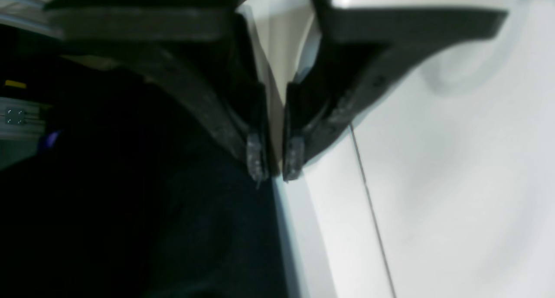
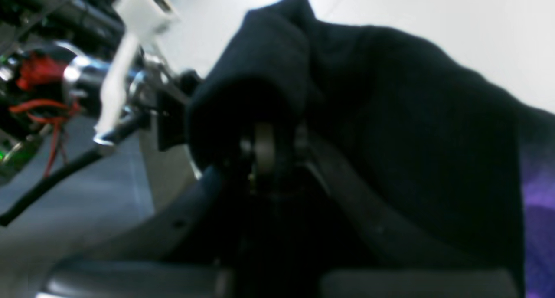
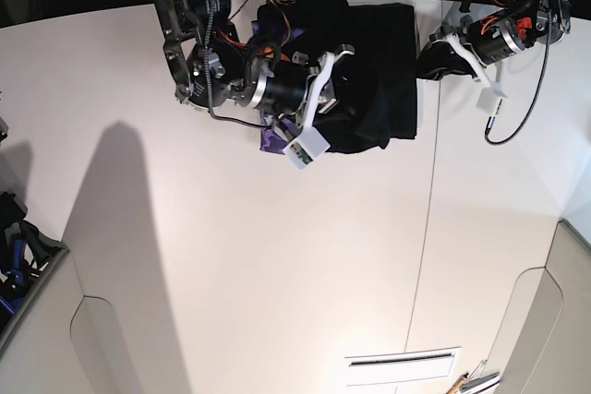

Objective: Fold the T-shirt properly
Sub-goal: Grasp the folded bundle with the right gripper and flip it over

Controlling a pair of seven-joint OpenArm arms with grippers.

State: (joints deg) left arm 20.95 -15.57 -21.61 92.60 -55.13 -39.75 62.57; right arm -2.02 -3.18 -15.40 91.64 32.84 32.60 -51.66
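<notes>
Right claw (image 2: 264, 159) clamped on black T-shirt (image 2: 390, 116); left claw (image 1: 275, 159) slightly parted, empty, beside it.

White table (image 3: 277, 274) filling the base view, smooth and pale, split by a thin seam running from far edge to near. Black T-shirt (image 3: 383, 71) bunched at the far edge, lying on the surface, just left of that seam. Purple patch of the shirt peeking out at its left side. Small objects at the near right edge, possibly pens, too small to tell.
</notes>
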